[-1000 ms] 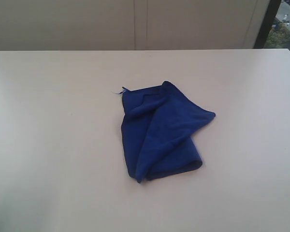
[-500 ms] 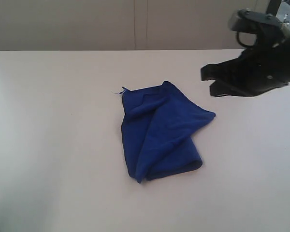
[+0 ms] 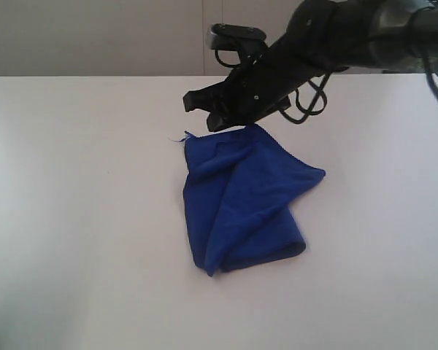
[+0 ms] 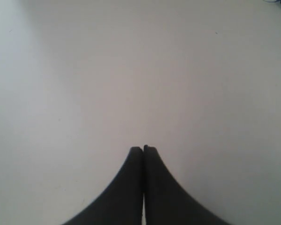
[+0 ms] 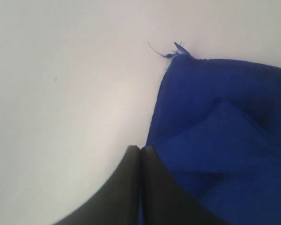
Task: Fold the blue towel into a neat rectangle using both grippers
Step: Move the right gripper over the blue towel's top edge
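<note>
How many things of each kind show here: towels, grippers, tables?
Towel: 1
Grippers: 2 (left gripper, right gripper)
Table: 1
Total: 4

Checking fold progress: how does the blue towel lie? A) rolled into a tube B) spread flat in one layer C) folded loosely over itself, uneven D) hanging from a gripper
C: the blue towel lies on the table in overlapping, skewed layers with uneven edges.
</note>
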Robot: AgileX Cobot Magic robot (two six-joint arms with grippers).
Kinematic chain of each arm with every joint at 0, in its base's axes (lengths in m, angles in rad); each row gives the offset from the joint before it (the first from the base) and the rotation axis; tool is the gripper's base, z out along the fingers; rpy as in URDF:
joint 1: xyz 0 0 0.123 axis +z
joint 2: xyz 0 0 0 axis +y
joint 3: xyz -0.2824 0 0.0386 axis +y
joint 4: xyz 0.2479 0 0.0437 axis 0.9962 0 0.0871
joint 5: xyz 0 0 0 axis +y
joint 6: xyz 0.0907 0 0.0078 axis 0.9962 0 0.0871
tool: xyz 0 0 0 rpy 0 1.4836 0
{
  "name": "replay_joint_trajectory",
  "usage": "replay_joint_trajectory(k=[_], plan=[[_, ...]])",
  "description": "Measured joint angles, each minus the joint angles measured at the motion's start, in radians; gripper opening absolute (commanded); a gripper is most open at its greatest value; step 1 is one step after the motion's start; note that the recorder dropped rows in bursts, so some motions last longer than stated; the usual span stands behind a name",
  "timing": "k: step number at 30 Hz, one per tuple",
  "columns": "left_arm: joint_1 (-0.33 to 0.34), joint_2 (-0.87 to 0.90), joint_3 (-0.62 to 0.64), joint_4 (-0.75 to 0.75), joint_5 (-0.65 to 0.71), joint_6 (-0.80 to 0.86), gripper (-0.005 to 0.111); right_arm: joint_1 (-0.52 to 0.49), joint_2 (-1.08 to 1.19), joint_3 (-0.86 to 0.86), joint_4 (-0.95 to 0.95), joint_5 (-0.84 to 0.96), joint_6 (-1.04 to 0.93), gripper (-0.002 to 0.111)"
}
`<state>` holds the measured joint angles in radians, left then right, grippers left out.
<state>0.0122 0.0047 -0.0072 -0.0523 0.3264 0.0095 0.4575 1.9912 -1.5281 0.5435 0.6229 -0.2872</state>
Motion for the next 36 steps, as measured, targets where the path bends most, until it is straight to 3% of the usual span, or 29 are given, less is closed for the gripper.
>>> replay_joint_trajectory(k=[10, 17, 25, 36], plan=[[0.0, 0.0, 0.0, 0.0, 0.0, 0.0, 0.0, 0.002, 0.15, -0.114, -0.209, -0.084, 0.326, 0.001], [0.0, 0.0, 0.0, 0.0, 0.0, 0.0, 0.0, 0.002, 0.205, -0.121, -0.22, -0.173, 0.456, 0.023], [0.0, 0.0, 0.0, 0.0, 0.0, 0.0, 0.0, 0.002, 0.214, -0.124, -0.222, -0.234, 0.287, 0.046], [0.0, 0.0, 0.0, 0.0, 0.0, 0.0, 0.0, -0.018, 0.251, -0.124, -0.228, -0.213, 0.055, 0.048]])
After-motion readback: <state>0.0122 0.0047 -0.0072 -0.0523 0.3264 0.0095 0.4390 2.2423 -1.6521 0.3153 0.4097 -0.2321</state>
